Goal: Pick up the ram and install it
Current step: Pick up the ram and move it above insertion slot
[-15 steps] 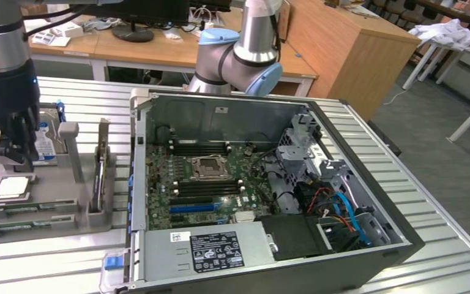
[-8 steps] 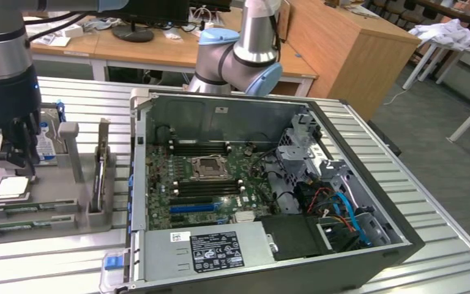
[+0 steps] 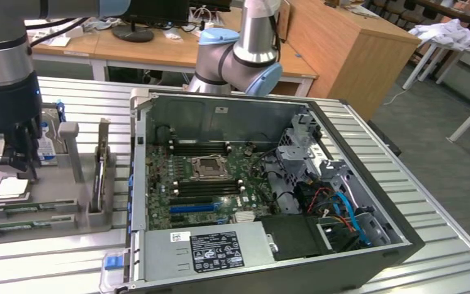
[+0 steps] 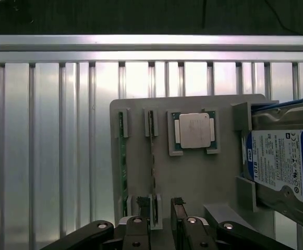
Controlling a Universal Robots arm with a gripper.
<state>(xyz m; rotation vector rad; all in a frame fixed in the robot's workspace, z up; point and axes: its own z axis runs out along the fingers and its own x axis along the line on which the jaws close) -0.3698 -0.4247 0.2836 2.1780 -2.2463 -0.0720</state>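
Two rams stand on edge in slots of a grey holder tray (image 4: 193,182): one ram (image 4: 152,156) and a second ram (image 4: 122,156) beside it. In the exterior view they are thin green strips (image 3: 27,210) along the tray's near edge. My gripper (image 4: 160,221) hovers above the tray, open. Its two fingertips stand either side of one end of the inner ram and are not touching it. In the exterior view my gripper (image 3: 13,168) hangs over the tray at the exterior view's left.
The tray also holds a square silver processor (image 4: 194,130) and a blue-labelled hard drive (image 4: 279,164). An open computer case (image 3: 382,245) lies at the exterior view's right, with its motherboard (image 3: 206,174) and memory slots exposed. A grey post and an upright card stand on the tray's side nearest the case.
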